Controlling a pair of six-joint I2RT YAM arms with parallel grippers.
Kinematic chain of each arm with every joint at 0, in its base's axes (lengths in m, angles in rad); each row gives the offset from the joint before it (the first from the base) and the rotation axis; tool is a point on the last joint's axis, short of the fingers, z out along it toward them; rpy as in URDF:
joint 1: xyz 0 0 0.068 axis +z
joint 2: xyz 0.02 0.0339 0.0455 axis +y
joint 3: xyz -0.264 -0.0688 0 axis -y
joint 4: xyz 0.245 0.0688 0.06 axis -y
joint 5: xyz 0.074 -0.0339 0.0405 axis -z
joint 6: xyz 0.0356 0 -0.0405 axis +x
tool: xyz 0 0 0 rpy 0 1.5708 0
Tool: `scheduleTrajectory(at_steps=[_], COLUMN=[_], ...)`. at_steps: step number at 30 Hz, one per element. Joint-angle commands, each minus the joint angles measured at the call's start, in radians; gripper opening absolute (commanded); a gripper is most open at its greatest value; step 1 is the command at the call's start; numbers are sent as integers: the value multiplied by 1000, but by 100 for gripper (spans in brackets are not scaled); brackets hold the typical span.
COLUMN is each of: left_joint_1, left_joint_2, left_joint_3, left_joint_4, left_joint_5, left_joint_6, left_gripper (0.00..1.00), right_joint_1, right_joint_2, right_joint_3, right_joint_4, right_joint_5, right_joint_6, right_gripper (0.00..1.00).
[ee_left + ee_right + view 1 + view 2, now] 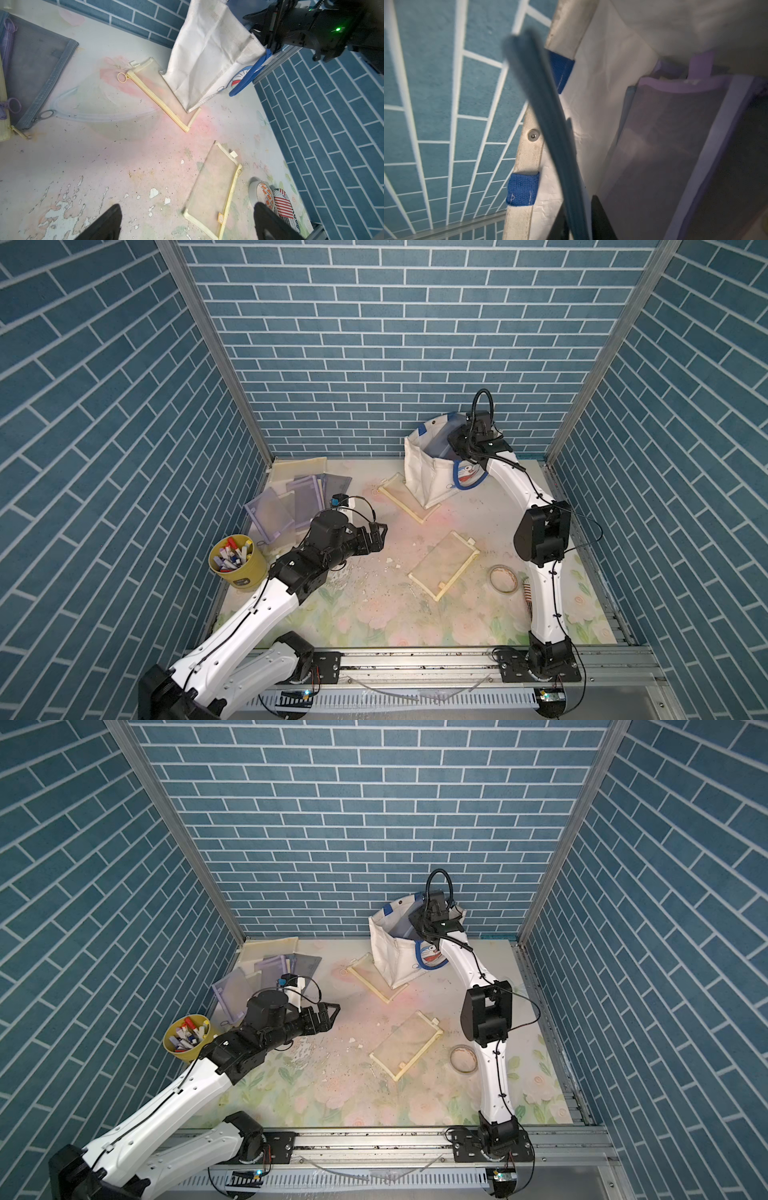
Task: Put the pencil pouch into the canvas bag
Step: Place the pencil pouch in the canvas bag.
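Two states: left pincer point(187, 205) released, 9 o'clock; right pincer point(578, 204) in canvas bag point(419, 472), 1 o'clock, straddles pencil pouch point(546, 124), grip indeterminate.

The bag point(207, 52) is matt cream woven cloth, creased, with blue webbing handles point(238, 89). A small dull metal snap point(532, 136) sits on its rim. In the right wrist view the blue-grey pouch point(550, 124) shows a matt cloth-bound edge, blurred. The purple pouch point(675, 155) inside the bag is see-through mesh with smooth lilac trim. The yellow pouches point(212, 187) are fine translucent mesh bound in ribbed cloth tape. The table point(124, 166) has a matt printed floral cover, scuffed and flaking in patches. The walls point(374, 344) look brick-patterned and matt. The cup point(245, 568) at the left edge is smooth yellow. The front rail point(415, 659) is bare brushed metal, and the arm point(257, 614) shells are glossy white plastic.
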Motion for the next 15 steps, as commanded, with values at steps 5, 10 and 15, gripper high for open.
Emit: scheduleTrajectory(at_steps=[5, 10, 15], left_joint_1=[-1, -1, -1], left_joint_2=[24, 25, 59], left_joint_3=[38, 35, 61], left_joint_4=[-2, -21, -36], left_joint_5=[-23, -40, -54], left_joint_6=[-7, -7, -2], left_gripper=[99, 99, 99], right_joint_1=[1, 2, -2], right_joint_2=[-139, -203, -263], right_joint_3=[-7, -72, -124], right_joint_4=[-80, -74, -99], right_joint_5=[-13, -19, -30], right_joint_6=[-45, -56, -106], right_gripper=[58, 69, 75])
